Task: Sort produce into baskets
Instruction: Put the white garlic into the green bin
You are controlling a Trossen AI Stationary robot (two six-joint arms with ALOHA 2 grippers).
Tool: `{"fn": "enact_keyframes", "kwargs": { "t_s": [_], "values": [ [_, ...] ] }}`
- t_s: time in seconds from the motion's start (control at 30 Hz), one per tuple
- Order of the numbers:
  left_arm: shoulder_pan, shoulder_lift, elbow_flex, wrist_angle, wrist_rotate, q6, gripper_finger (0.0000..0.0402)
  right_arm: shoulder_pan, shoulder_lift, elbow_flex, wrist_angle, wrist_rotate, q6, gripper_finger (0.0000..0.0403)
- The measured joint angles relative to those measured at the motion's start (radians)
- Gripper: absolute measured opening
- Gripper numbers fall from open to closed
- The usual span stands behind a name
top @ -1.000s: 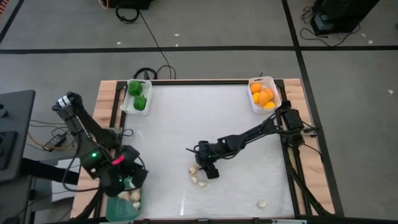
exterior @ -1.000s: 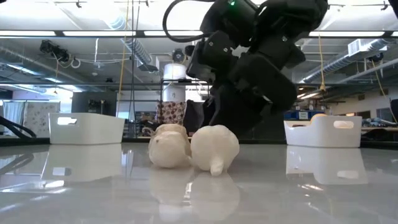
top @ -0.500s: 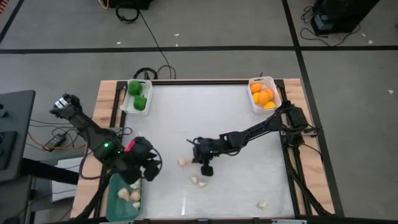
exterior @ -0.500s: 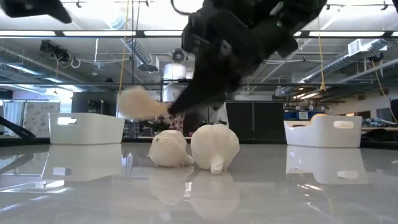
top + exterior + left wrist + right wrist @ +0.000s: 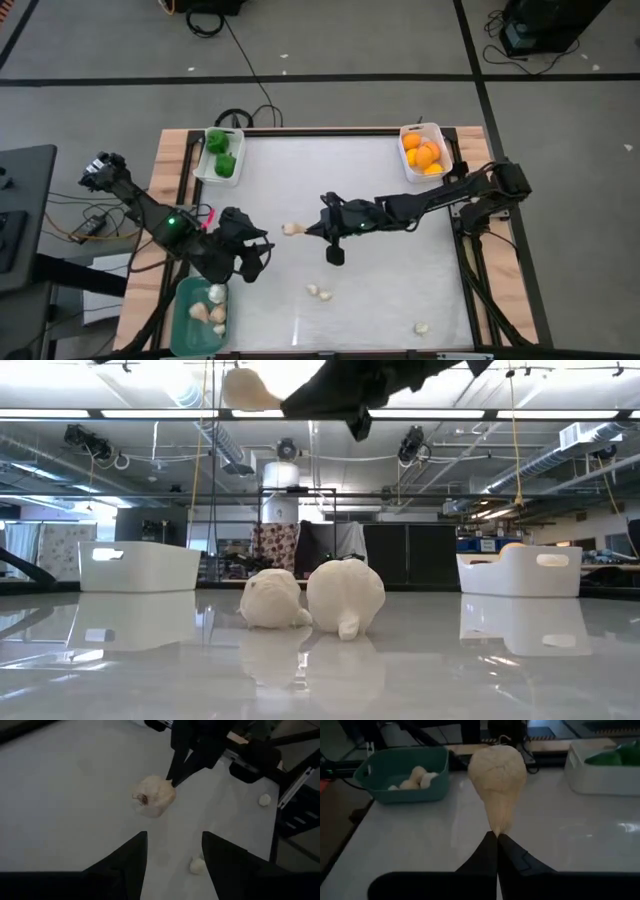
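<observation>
My right gripper [image 5: 497, 838] is shut on a whitish garlic bulb [image 5: 498, 772] and holds it in the air over the middle of the table [image 5: 292, 229]. My left gripper [image 5: 174, 851] is open with nothing between its fingers. It stands left of the bulb, beside the teal bin [image 5: 188, 318], and points toward the bulb [image 5: 154, 795]. Four garlic pieces [image 5: 214, 308] lie in the teal bin. Two more [image 5: 272, 600] [image 5: 345, 597] rest on the table near its front. Green peppers [image 5: 222, 150] fill the far left white bin, oranges [image 5: 423, 152] the far right one. My right gripper pinches the bulb's narrow stem end [image 5: 499, 826] between the tips of its two fingers. The fingers come from the table's right, slanting a little downward. The round body sticks out beyond the fingertips toward the left, lifted clear of the table.
One more garlic piece [image 5: 422, 327] lies near the front right corner. The white bins [image 5: 220, 155] [image 5: 422, 150] stand at the two far corners, the teal bin [image 5: 402, 770] at the front left. Black rails [image 5: 170, 160] frame the white table top.
My right gripper has taken hold of one garlic bulb from the cluster near the front and raised it well clear of the table, tipping up toward level. My left gripper has swung from over the teal bin toward the table's middle and rolled, staying open.
</observation>
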Motion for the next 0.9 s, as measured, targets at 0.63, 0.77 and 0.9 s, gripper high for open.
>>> {"fn": "enact_keyframes", "kwargs": {
  "t_s": [0.63,0.77,0.9],
  "values": [
    [0.177,0.008,0.0,0.274,0.176,0.307,0.0366,0.003,-0.058,0.0,0.065,-0.161,-0.001,0.0007],
    [0.179,0.008,-0.001,0.292,0.22,0.253,0.0368,0.003,-0.058,0.0,0.109,-0.179,0.023,0.0007],
    [0.179,0.008,-0.001,0.274,0.206,0.239,0.0339,0.0,-0.058,0.0,0.152,-0.183,0.024,0.0007]
  ]
}}
